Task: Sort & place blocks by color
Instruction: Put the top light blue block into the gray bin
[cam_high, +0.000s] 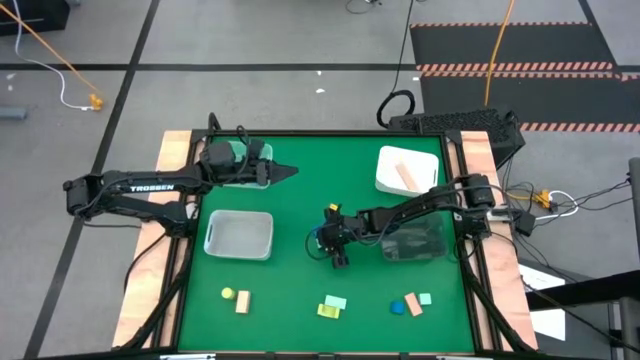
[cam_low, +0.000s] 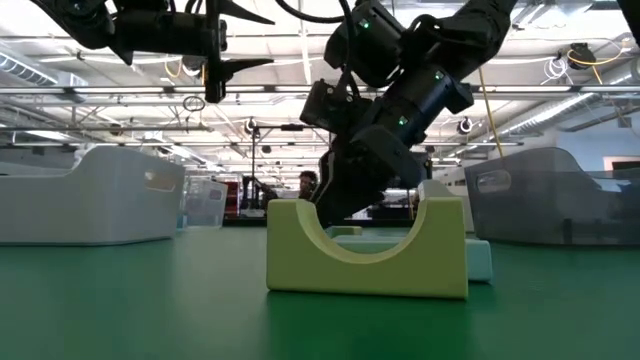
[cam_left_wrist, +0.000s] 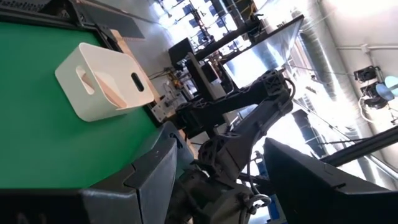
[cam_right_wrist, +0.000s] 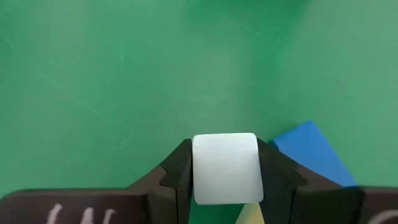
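Clamping a pale mint block (cam_right_wrist: 225, 167), the right pincer (cam_right_wrist: 225, 186) hangs over the middle of the green worktop (cam_high: 300, 190); the block sits squeezed between both dark fingers (cam_right_wrist: 177, 180), its whole face in view. Just beside it a blue block (cam_right_wrist: 311, 152) shows only a corner, and a sliver of something yellowish peeks out beneath, too little to name. From above, the held block is hidden under the pincer's own body.

The left pincer (cam_high: 285, 171) waits near the worktop's far left side with its fingers spread apart and nothing between them, next to a tray holding something mint-coloured (cam_high: 240, 155), hard to make out beneath the arm.

A white tray (cam_high: 408, 170) at the far right holds a tan bar (cam_high: 405, 175). A clear tray (cam_high: 239, 235) sits left of centre; another, dark one (cam_high: 415, 243) lies partly under the right arm.

Along the near edge lie small blocks (cam_high: 333, 305) in three loose groups. At table height, a yellow-green arch block (cam_low: 365, 250) fills the foreground and hides most of what lies behind it.
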